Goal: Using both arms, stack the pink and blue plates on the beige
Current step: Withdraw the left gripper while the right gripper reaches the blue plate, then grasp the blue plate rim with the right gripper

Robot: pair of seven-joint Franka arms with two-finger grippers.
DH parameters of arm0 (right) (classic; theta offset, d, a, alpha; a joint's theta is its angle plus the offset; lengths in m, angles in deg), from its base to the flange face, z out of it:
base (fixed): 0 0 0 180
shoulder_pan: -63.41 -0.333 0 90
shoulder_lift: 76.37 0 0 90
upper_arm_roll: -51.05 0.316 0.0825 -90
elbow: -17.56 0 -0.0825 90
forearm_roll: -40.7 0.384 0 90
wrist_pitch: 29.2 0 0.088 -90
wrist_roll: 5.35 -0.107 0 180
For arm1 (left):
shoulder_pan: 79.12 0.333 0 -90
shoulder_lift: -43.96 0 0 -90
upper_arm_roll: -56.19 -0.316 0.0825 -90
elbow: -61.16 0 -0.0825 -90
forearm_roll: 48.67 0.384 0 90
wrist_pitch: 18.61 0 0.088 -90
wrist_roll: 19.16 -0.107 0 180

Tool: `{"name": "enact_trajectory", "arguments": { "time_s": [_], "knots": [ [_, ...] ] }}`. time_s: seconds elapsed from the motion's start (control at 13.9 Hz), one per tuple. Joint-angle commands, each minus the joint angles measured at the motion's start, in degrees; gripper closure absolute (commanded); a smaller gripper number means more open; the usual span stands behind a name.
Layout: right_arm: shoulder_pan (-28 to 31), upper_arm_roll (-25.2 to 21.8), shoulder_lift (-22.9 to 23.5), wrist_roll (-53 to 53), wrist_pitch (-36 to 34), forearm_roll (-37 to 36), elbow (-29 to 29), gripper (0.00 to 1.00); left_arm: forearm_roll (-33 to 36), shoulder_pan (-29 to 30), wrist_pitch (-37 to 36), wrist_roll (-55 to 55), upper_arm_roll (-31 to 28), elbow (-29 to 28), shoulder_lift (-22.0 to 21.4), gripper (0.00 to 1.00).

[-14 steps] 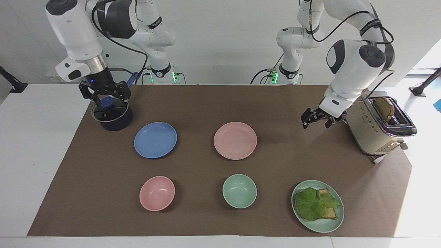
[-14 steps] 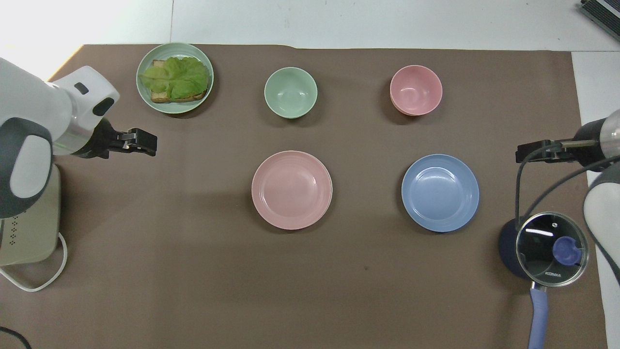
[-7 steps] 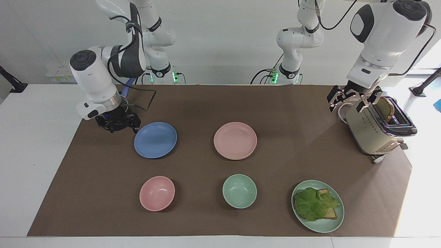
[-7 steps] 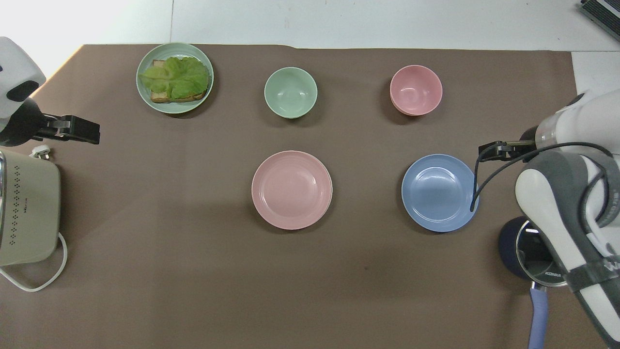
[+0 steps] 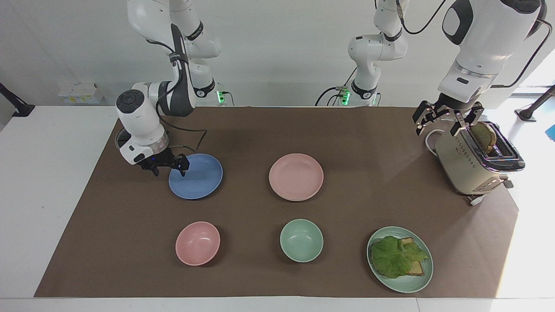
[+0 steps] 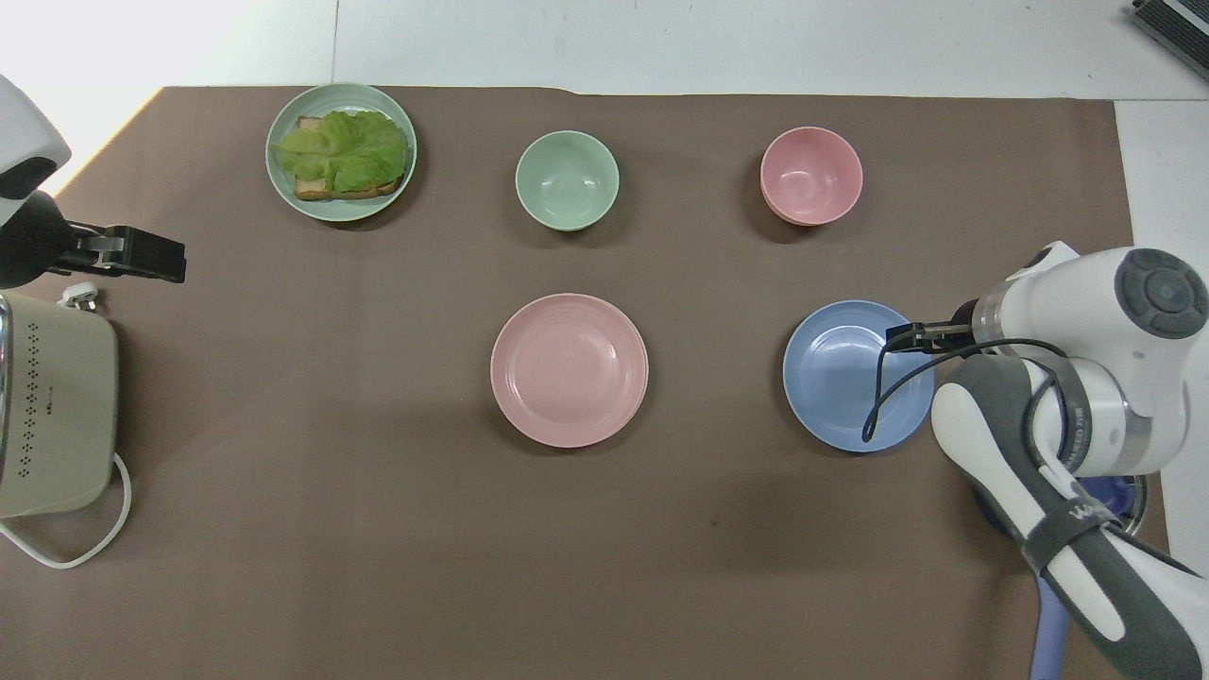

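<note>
The blue plate (image 5: pixel 196 176) (image 6: pixel 858 375) lies toward the right arm's end of the table. My right gripper (image 5: pixel 169 170) (image 6: pixel 905 336) is down low at that plate's rim, open, one finger over the rim and one outside it. The pink plate (image 5: pixel 296 175) (image 6: pixel 569 369) sits mid-table, and a thin cream edge of the beige plate (image 5: pixel 298 199) shows under it. My left gripper (image 5: pixel 439 128) (image 6: pixel 156 260) hangs open and holds nothing, over the mat beside the toaster (image 5: pixel 472 160).
Farther from the robots stand a pink bowl (image 5: pixel 197 242), a mint bowl (image 5: pixel 301 240) and a mint plate with bread and lettuce (image 5: pixel 399 258). A dark pot with a glass lid (image 6: pixel 1119 491) sits under the right arm. The toaster holds a slice of bread.
My right gripper has come almost straight down to the blue plate's rim. My left gripper has risen higher over the mat beside the toaster.
</note>
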Motion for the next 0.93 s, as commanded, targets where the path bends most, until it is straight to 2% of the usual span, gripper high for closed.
{"name": "enact_trajectory", "arguments": {
  "time_s": [0.0, 0.29, 0.5, 0.57, 0.65, 0.79, 0.86],
  "knots": [
    [0.88, 0.22, -0.75, -0.16, 3.15, 1.17, 2.95, 0.02, -0.19, 0.96, -1.09, -0.6, 0.33, -0.03, -0.83, 0.0],
    [2.82, 0.22, 0.12, 0.8, 3.59, 1.52, 3.3, 0.15, -0.19, 0.87, -1.18, -0.6, 0.33, -0.03, -0.83, 0.0],
    [4.05, 0.13, 1.88, 9.22, 6.66, 11.6, 5.06, 0.27, -0.19, 0.96, -1.18, -0.51, 0.33, -0.03, -0.83, 0.0],
    [4.05, 0.22, 1.98, 10.38, 6.49, 13.19, 4.98, 0.36, -0.19, 0.96, -1.09, -0.51, 0.33, -0.03, -0.83, 0.0],
    [4.05, 0.22, 1.98, 10.39, 6.49, 13.38, 4.98, 0.51, -0.19, 0.87, -1.18, -0.51, 0.33, -0.03, -0.83, 0.0],
    [4.05, 0.22, 1.98, 10.48, 6.23, 15.13, 4.8, 0.95, -0.19, 0.87, -1.18, -0.51, 0.33, -0.03, -0.83, 0.0],
    [3.97, 0.22, 1.98, 10.48, 6.14, 16.88, 4.8, 1.0, -0.19, 0.87, -1.09, -0.51, 0.33, -0.03, -0.83, 0.0]
  ]
}}
